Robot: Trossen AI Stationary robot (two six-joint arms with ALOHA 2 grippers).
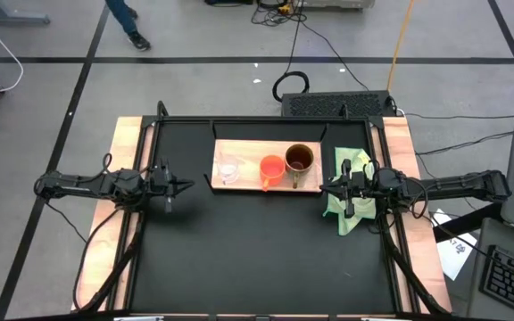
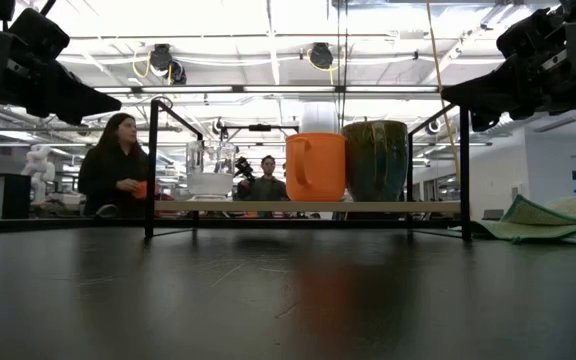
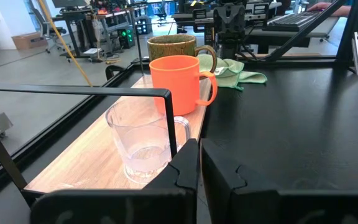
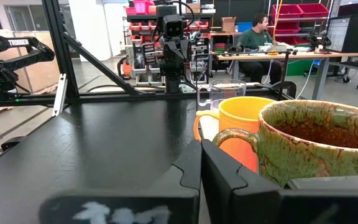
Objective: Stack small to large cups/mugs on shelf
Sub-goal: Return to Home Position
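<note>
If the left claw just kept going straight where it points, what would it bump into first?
Probably the clear glass cup at the near end of the wooden shelf, though the left gripper aims just past its side and a black frame post stands close by; depth is unclear.

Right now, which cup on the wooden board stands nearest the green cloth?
The large brown glazed mug, at the end of the light-wood board beside the green cloth. The orange handled cup stands mid-row; the clear glass cup is farthest.
</note>
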